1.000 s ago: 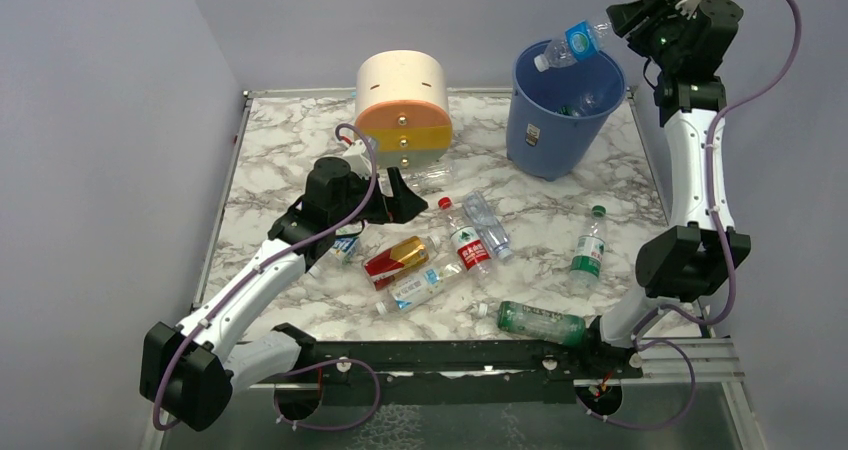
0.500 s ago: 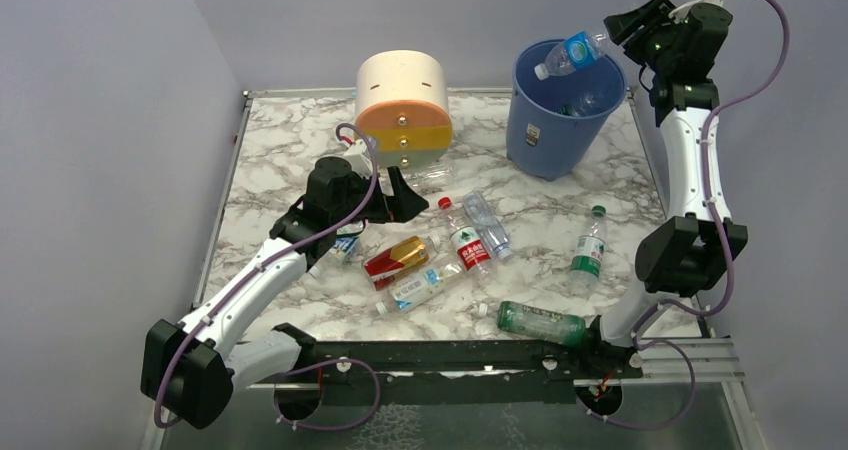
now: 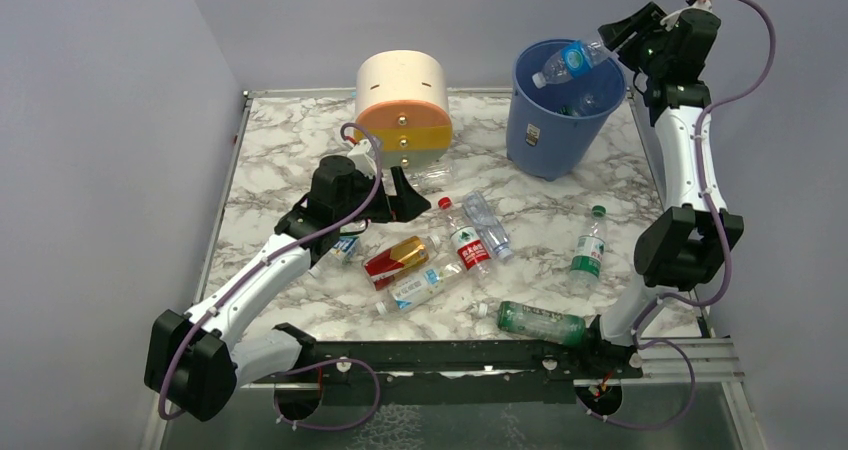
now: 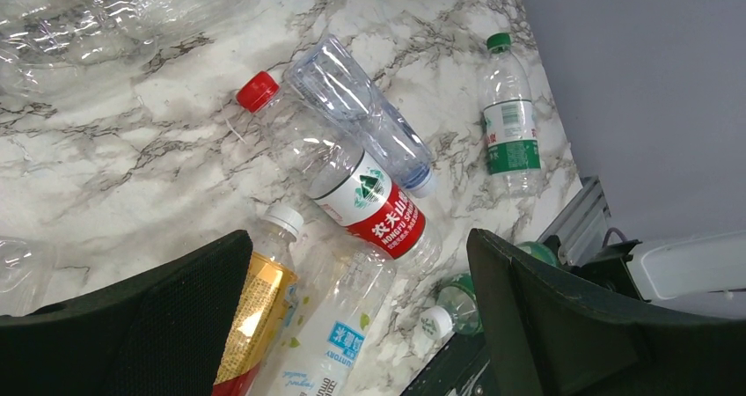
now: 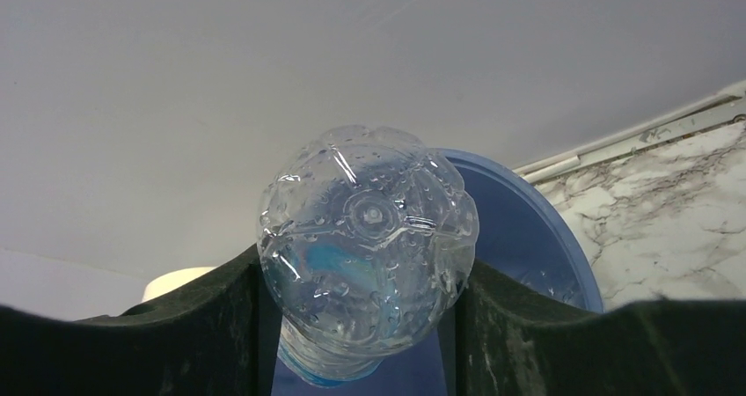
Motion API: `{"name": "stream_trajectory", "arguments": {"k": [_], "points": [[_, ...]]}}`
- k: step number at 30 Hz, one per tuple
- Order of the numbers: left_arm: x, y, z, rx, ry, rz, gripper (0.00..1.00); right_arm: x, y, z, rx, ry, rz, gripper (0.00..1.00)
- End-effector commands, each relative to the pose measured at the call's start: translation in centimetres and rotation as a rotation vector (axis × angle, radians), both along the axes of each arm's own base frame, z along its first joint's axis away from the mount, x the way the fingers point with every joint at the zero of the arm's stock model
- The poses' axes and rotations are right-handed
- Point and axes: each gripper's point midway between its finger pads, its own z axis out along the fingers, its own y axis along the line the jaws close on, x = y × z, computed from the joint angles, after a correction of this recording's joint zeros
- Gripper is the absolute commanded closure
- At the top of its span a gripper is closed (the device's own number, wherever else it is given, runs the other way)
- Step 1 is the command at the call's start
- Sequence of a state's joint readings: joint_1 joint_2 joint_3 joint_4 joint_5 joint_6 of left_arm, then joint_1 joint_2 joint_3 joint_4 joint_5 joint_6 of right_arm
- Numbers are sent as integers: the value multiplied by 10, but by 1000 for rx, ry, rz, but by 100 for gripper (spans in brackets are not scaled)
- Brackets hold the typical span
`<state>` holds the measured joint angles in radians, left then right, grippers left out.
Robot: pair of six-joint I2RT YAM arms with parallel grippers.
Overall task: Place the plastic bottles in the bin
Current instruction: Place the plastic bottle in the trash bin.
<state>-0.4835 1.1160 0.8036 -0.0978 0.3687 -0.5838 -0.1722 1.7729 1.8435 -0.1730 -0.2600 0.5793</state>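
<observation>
1. Right gripper (image 3: 612, 42): starting to open around the base end of the blue-labelled bottle (image 3: 568, 60), with both fingers (image 5: 176, 343) still at its sides in the wrist view.
2. Held up in the air and tilted, white cap lowest and pointing left, over the open mouth of the bin (image 3: 575, 140).
3. Bin itself: upright at the far right of the table (image 3: 280, 160).
4. Right arm: stretched tall from the near right edge, elbow raised, wrist bent in over the bin's right rim.
5. Left gripper (image 3: 400, 198): spread wide, nothing between the fingers, touching nothing.
6. Poised above the table just in front of the drawer unit (image 3: 403, 90), aimed down at the scattered bottles.
7. Left arm: reaching forward low from the near left corner, forearm slanting up to the right.
8. Below the left fingers in the wrist view: the red-labelled bottle (image 4: 356, 194) lying flat, touching a blue-tinted bottle (image 4: 352, 97) beside it.
9. Close by on the marble: a red-and-gold bottle (image 3: 397, 260) and a white-labelled bottle (image 3: 420, 285) side by side.
10. Further off: a green-labelled bottle (image 3: 590, 245) well to the right, a green-tinted bottle (image 3: 540, 322) at the near edge, and a crushed clear bottle (image 3: 435, 177) beside the drawer unit.
11. Down inside the bin: another clear bottle (image 3: 585, 102).
</observation>
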Motion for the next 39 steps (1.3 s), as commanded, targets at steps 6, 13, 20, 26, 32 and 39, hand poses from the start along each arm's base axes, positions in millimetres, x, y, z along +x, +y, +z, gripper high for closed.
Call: {"name": "stream_trajectory", "arguments": {"k": [6, 13, 20, 26, 32, 39], "points": [[-1, -3, 1, -24, -12, -20, 1, 10, -2, -17, 19, 21, 14, 24], [-1, -2, 0, -22, -13, -20, 1, 8, 3, -15, 23, 19, 38, 20], [-2, -2, -4, -22, -4, -22, 1, -4, 23, -6, 33, 9, 118, 19], [-6, -5, -7, -21, 4, -56, 1, -20, 73, 5, 7, 12, 241, 17], [-13, -3, -11, 5, 11, -81, 1, -44, 123, 9, 3, 20, 332, 16], [-25, 4, -32, 33, 53, -88, 1, -84, 185, -8, -35, 55, 442, 16]]}}
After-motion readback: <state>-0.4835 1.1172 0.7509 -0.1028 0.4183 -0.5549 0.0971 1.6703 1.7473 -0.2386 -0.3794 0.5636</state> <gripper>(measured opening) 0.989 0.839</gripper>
